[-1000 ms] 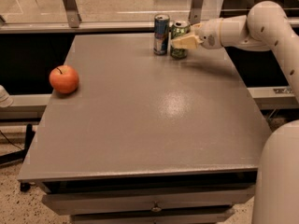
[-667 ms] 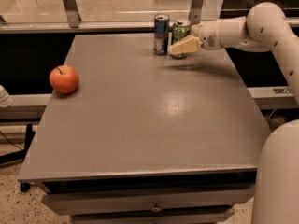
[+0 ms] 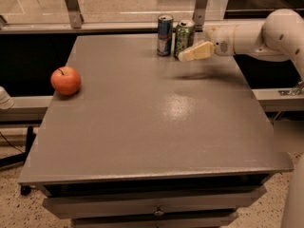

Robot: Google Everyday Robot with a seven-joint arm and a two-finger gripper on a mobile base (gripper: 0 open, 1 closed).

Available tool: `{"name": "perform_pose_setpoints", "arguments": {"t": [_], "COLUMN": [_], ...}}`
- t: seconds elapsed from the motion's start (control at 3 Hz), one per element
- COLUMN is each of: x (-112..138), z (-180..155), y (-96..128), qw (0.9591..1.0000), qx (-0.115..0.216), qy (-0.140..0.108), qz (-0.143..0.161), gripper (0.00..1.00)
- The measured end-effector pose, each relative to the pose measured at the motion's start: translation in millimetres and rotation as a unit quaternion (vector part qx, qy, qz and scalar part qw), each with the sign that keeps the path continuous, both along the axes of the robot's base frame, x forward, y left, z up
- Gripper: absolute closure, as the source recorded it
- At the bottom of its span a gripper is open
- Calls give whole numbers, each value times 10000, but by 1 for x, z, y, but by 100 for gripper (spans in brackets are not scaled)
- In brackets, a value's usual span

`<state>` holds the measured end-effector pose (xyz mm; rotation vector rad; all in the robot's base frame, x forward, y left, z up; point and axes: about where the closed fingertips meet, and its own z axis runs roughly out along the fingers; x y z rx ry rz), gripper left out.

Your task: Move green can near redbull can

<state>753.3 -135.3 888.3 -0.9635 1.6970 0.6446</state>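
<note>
The green can [image 3: 184, 36] stands upright at the table's far edge. It is right beside the slim blue-and-silver redbull can [image 3: 165, 34], which is on its left. My gripper [image 3: 186, 54] reaches in from the right at the green can's lower right side. Its pale near finger [image 3: 195, 52] lies in front of the can's base and the far finger is hidden. The gripper looks open, and the can rests on the table by itself.
A red apple [image 3: 66, 80] sits near the left edge of the grey table [image 3: 156, 127]. A metal rail with posts [image 3: 71, 6] runs behind the far edge. My white arm [image 3: 256, 34] stretches over the table's right rear corner.
The gripper has shifted slightly right and lower in the view. The green can has stayed in place beside the redbull can, and the gripper has opened a little wider.
</note>
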Motion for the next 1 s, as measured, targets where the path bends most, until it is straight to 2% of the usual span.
{"name": "perform_pose_setpoints", "arguments": {"t": [0.33, 0.67, 1.0], "x": [-33, -68, -70], "z": [19, 41, 41], "y": [-35, -81, -85], "qw": [9990, 9960, 9959], "qx": [291, 542, 532], "qy": [-281, -665, -674], "qz": [-174, -244, -279], "gripper": [0, 0, 0]}}
